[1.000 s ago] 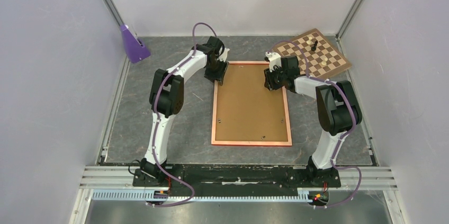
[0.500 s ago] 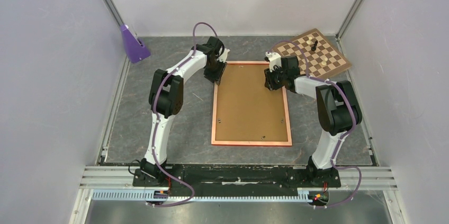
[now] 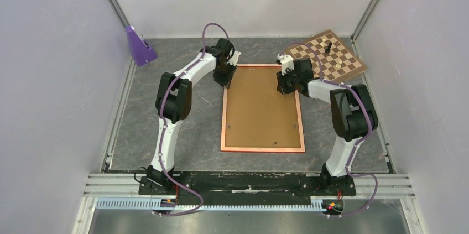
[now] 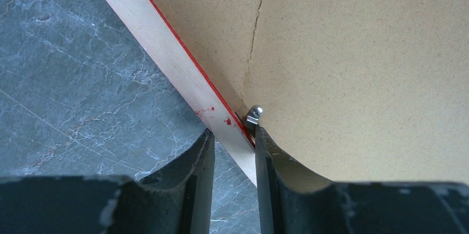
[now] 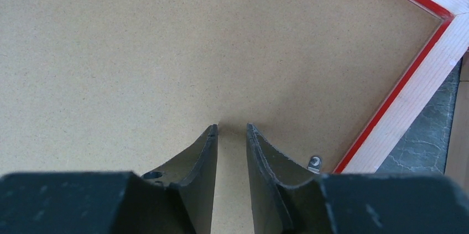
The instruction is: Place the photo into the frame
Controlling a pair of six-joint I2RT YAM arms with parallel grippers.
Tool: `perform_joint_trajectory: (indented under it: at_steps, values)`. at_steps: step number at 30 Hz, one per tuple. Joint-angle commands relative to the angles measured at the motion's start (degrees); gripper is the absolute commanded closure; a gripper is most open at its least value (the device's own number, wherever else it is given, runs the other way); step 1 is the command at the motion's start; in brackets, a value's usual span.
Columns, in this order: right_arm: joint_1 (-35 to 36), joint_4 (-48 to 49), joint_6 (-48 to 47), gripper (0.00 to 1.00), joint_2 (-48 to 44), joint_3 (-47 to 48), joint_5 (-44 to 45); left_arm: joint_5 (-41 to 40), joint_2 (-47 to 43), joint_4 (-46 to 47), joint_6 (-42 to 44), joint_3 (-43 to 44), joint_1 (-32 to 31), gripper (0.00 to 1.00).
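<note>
- Frame (image 3: 262,149): lies flat, back side up, mid-table (image 3: 202,129) between the two arms, brown backing board (image 3: 260,107) set inside it.
- Left gripper (image 4: 231,134): at the far-left corner area, jaws astride the frame's left rail, right beside a small metal clip (image 4: 254,113). Fingers sit close on both sides; can't tell if they actually pinch it.
- Right gripper (image 5: 232,128): over the board near the far-right corner, jaws slightly apart, nothing between them.
- Chessboard (image 3: 332,57) with pieces sits at the far right.
</note>
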Motion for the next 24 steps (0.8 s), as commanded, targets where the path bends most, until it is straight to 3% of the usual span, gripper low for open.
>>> perform_joint_trajectory:
  at_steps: [1,6,11,13,24]
  values:
    - [0.2,-6.5,-0.4,0.72,1.5,0.0,-0.1,-1.6,-2.4,1.8,0.8,-1.4,0.0,0.98]
    - [0.3,-6.7,-0.5,0.73,1.6,0.2,-0.4,-2.8,-7.4,12.0,-3.9,-9.7,-0.2,0.96]
    - [0.2,-6.8,-0.8,0.73,1.5,-0.1,-0.1,-4.6,-9.5,16.5,-3.9,-13.0,-0.2,0.73]
    - [0.3,-6.8,-0.8,0.73,1.6,-0.2,-0.1,-5.2,-9.8,17.8,-3.9,-13.5,-0.2,0.68]
    - [0.3,-6.9,-0.9,0.74,2.2,-0.3,0.6,-12.4,-11.9,27.7,-7.1,-20.4,-0.5,0.6]
